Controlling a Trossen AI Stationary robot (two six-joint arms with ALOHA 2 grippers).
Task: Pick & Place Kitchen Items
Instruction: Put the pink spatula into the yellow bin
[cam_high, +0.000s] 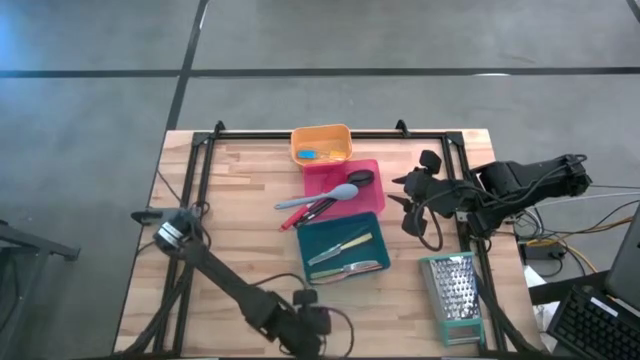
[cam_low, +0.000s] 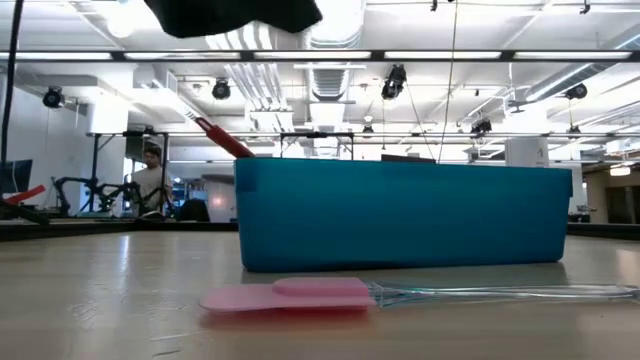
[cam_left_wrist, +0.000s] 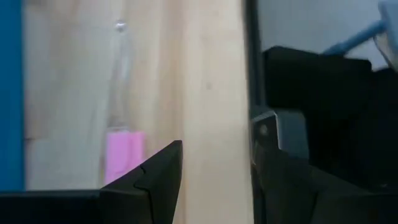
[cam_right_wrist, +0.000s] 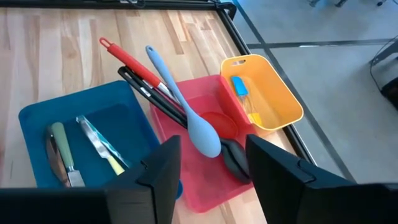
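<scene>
A pink spatula (cam_low: 290, 293) with a clear handle (cam_left_wrist: 118, 81) lies flat on the table, just in front of the teal tray (cam_low: 400, 215). My left gripper (cam_left_wrist: 219, 140) hovers open above the table's near edge (cam_high: 318, 320), beside the spatula's pink blade (cam_left_wrist: 124, 155), touching nothing. My right gripper (cam_right_wrist: 211, 146) hangs open, high at the table's right side (cam_high: 410, 200). A grey spoon (cam_right_wrist: 186, 106), a red spatula (cam_right_wrist: 134, 62) and black spoons (cam_right_wrist: 155, 96) rest in the pink tray (cam_high: 362, 172), handles over its rim. Several knives lie in the teal tray.
An orange tray (cam_high: 322, 143) with small blue and yellow pieces stands at the far middle. A tall metal box grater (cam_high: 455, 295) lies at the near right. A black frame (cam_high: 205, 150) runs round the table's edges. Bare wood shows left of the trays.
</scene>
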